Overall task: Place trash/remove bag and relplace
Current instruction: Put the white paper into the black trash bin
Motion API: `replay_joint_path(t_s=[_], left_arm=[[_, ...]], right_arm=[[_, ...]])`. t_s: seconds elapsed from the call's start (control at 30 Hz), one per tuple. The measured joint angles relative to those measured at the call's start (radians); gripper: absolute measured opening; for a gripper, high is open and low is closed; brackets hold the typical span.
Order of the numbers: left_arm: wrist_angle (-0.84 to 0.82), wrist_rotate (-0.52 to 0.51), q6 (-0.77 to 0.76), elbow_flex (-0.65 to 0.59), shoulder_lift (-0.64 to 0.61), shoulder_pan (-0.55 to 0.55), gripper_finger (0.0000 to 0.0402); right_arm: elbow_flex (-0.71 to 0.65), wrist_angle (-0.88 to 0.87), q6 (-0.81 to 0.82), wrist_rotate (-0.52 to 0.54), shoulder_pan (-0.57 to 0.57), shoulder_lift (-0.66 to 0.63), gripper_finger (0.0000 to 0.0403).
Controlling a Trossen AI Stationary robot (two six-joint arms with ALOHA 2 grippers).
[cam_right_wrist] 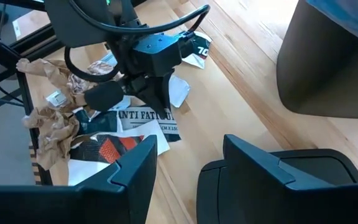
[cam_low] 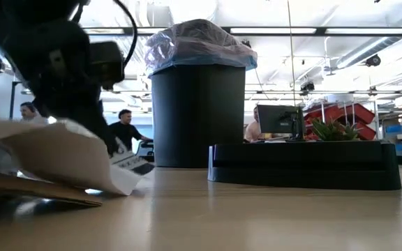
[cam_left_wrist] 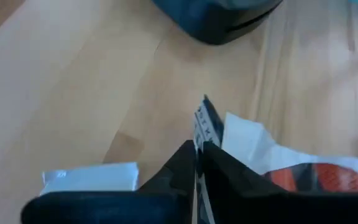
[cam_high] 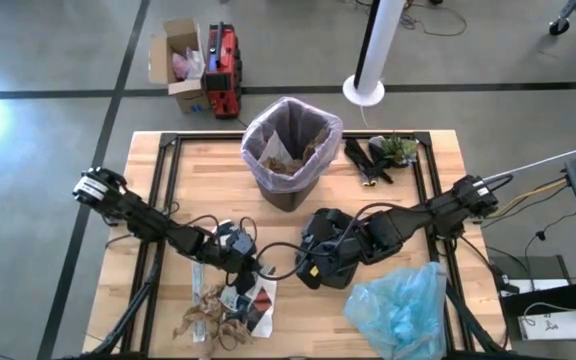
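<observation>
Paper trash point(cam_high: 230, 308) lies at the table's front-left, where the left gripper point(cam_left_wrist: 197, 163) pinches a printed wrapper point(cam_left_wrist: 205, 124); lift straight up before swinging to the lined bin point(cam_high: 290, 150), while the right gripper point(cam_right_wrist: 188, 165) waits half-open alongside.

Open bench point(cam_high: 468, 200) surface lies between the trash point(cam_high: 230, 308) heap at the front left and the black bin point(cam_high: 290, 160) at the rear centre. The right gripper point(cam_high: 313, 268) and a black block point(cam_right_wrist: 278, 186) beneath it occupy the centre. The light blue bag point(cam_high: 400, 310) blocks the front right. A black-and-green clump point(cam_high: 383, 155) stands just beside the bin's right side.
</observation>
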Motion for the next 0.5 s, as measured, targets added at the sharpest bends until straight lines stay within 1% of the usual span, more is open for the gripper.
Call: replay_joint_path(t_s=[0.1,0.23,0.33,0.5], left_arm=[[-0.106,0.0,0.063,0.062,-0.034,0.0,0.002],[-0.276,-0.011,0.168,0.165,-0.094,0.0,0.0003],[-0.406,-0.027,0.239,0.247,-0.145,0.0,0.0004],[-0.613,-0.07,0.298,0.391,-0.222,0.0,0.0001]], right_arm=[[0.0,0.0,-0.005,0.0,0.0,0.0,0.0175],[-0.003,0.002,-0.028,0.0,0.002,0.001,0.0179],[-0.007,0.001,-0.058,0.001,0.002,0.014,0.0178],[-0.008,0.002,-0.083,0.0,0.002,0.043,0.0182]])
